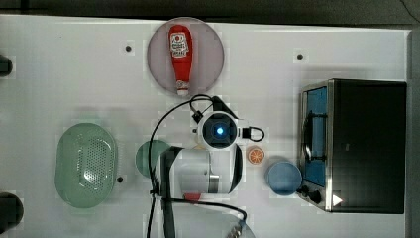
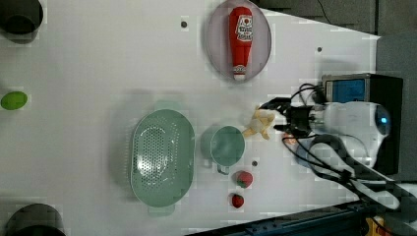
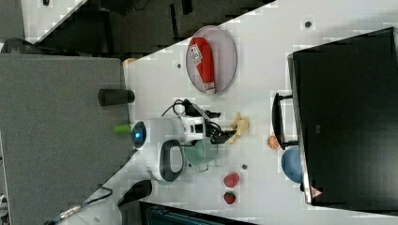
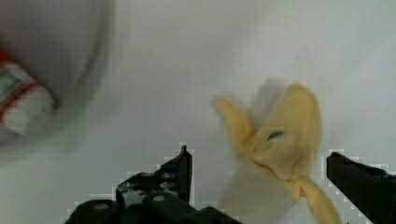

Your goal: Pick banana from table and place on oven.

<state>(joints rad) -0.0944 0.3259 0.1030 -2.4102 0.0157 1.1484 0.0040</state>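
The banana (image 4: 275, 154) lay on the bench (image 2: 98, 69) between the wide-open, empty tool's (image 4: 259, 175) fingers. It looked light, soft and floppy-peeled; its thick middle seemed the best hold.

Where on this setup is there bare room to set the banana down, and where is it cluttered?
The oven top is bare. The table is bare on the top view's left, above the colander. Crowded: around the banana, cup and open tool.
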